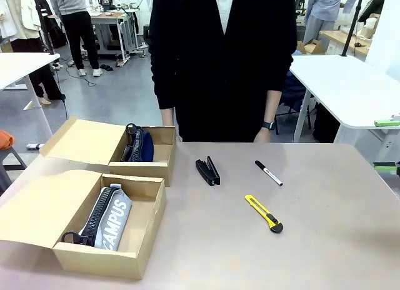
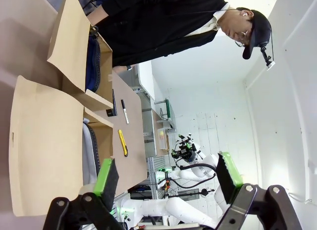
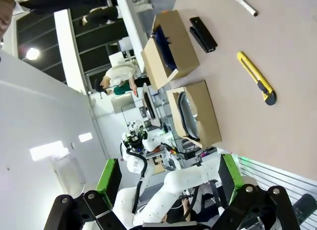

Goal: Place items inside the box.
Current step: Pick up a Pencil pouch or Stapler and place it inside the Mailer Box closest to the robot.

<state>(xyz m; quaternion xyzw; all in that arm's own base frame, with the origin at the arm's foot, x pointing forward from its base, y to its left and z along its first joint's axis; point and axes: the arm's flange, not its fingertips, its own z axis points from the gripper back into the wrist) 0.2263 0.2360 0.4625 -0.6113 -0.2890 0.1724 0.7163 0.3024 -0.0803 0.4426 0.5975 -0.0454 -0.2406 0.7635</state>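
Note:
Two open cardboard boxes stand at the table's left. The near box [image 1: 100, 262] holds the grey "CAMPUS" case [image 1: 112, 218]. Inside the far box [image 1: 142, 172] lies the navy case [image 1: 141, 146]. On the bare table lie the black stapler [image 1: 208, 171], the marker pen [image 1: 269, 173] and the yellow-black utility knife [image 1: 264, 214]. My left gripper [image 2: 167, 175] is open and empty, held off to the side of the boxes. My right gripper [image 3: 169, 176] is open too, high above the table, with the knife [image 3: 256, 78] and stapler [image 3: 203, 34] far below it.
A person in black stands at the far edge, one hand [image 1: 262, 137] with a wristwatch hanging by the table. White tables [image 1: 350, 84] stand behind at right and left. Bare tabletop [image 1: 325, 252] stretches across the front right.

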